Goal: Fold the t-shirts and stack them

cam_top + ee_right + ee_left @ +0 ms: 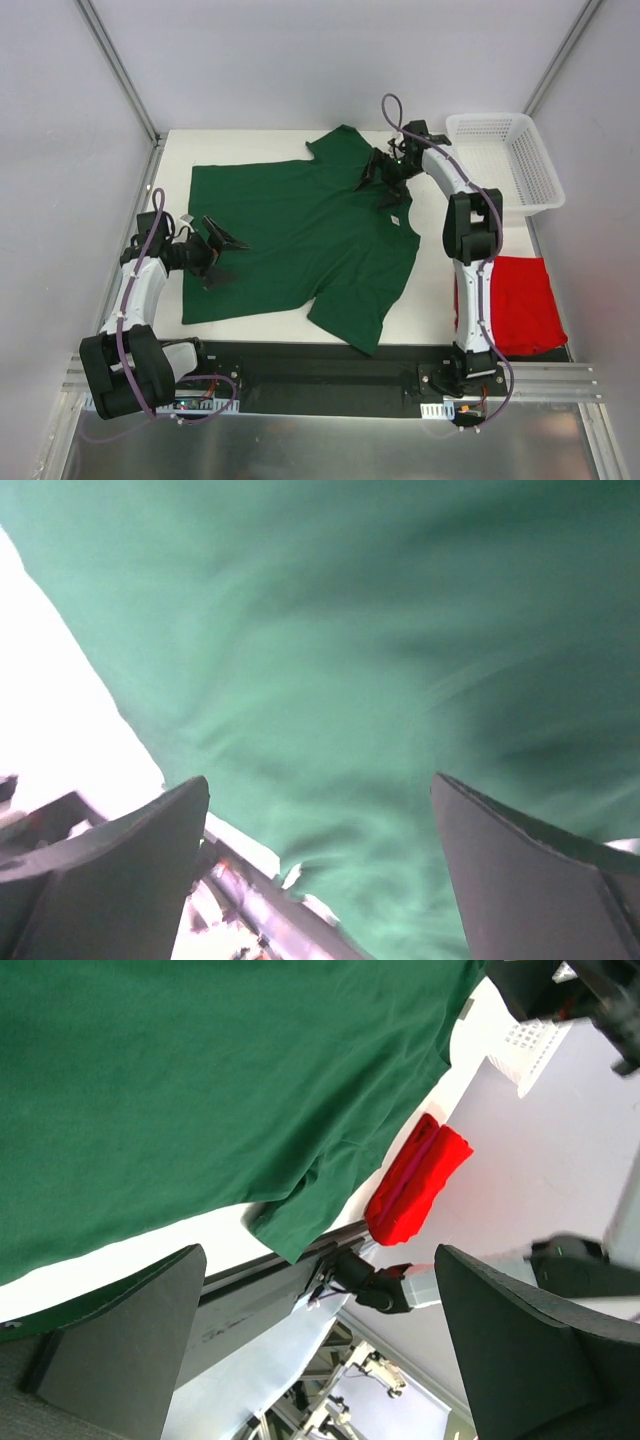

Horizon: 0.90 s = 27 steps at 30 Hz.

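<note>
A dark green t-shirt (pixel 300 235) lies spread flat across the white table, collar toward the right. A folded red t-shirt (pixel 520 305) rests at the near right; the left wrist view shows it edge-on as the red t-shirt (pixel 418 1188). My left gripper (pixel 222 255) hovers open over the shirt's left hem, nothing between its fingers (pixel 120 1345). My right gripper (pixel 385 172) is open above the far sleeve and collar area. In the right wrist view mostly green cloth (pixel 330 660) shows between the fingers (pixel 520 870), blurred.
A white plastic basket (pixel 505 160) stands at the far right corner. Grey enclosure walls surround the table, and a metal rail (pixel 330 365) runs along the near edge by the arm bases.
</note>
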Each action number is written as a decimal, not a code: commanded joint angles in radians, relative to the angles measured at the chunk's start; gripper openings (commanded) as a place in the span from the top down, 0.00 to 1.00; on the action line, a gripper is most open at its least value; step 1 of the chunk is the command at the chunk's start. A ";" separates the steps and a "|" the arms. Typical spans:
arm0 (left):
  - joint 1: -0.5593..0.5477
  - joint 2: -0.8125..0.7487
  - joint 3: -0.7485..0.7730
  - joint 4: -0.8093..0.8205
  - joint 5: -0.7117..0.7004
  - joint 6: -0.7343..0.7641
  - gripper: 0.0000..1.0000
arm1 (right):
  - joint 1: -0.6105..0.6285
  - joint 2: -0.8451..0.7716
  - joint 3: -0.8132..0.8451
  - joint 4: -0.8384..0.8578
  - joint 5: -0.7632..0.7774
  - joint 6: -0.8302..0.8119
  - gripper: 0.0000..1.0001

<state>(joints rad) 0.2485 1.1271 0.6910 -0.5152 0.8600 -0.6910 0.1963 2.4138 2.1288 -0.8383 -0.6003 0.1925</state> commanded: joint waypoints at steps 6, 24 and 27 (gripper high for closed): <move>-0.005 0.071 0.094 0.064 0.036 -0.016 0.01 | 0.235 -0.614 -0.441 -0.085 0.087 -0.138 0.04; -0.006 0.077 0.028 0.152 0.120 -0.059 0.01 | 0.535 -0.855 -1.079 0.182 0.820 -0.196 0.04; -0.006 0.062 0.022 0.150 0.126 -0.062 0.01 | 0.557 -0.843 -1.073 0.196 0.789 -0.162 0.04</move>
<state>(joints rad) 0.2481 1.2228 0.7261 -0.3851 0.9417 -0.7441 0.7288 1.6020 1.0523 -0.7353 0.1631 0.0067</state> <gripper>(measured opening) 0.993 0.958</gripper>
